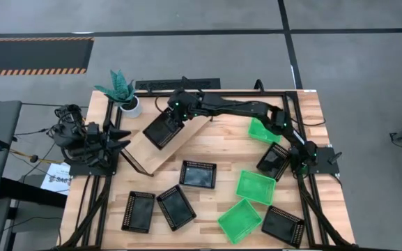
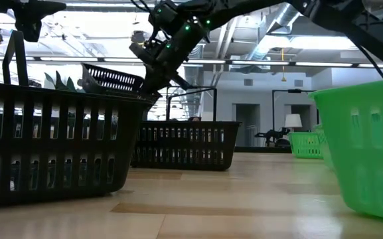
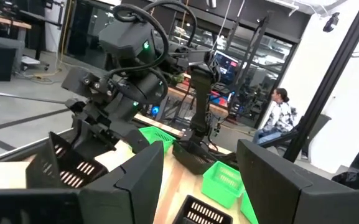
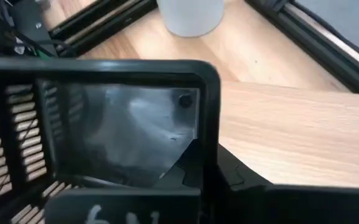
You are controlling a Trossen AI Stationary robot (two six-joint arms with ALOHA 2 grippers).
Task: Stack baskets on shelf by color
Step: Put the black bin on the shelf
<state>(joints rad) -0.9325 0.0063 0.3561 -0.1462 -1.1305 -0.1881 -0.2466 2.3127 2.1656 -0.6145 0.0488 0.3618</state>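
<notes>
My right gripper (image 1: 175, 113) reaches across to the back left and is shut on the rim of a black basket (image 1: 162, 129), which hangs tilted over the light-wood shelf (image 1: 160, 159). From table height that basket (image 2: 111, 78) is off the surface, hanging from the gripper (image 2: 153, 73). The right wrist view has its rim and mesh wall (image 4: 104, 124) close up, with the shelf board (image 4: 291, 137) beyond. Several black baskets (image 1: 198, 174) and three green baskets (image 1: 256, 186) lie on the tabletop. My left gripper (image 1: 120, 137) waits open at the left edge, and its fingers (image 3: 135, 180) are about halfway apart.
A potted plant (image 1: 120, 90) in a white pot stands just behind the shelf's far end. Black frame rails (image 1: 305, 202) run along the table's sides. A green basket (image 1: 265, 130) and a black one (image 1: 274, 160) lie beside the right arm's base. A person (image 3: 279, 115) sits in the room beyond.
</notes>
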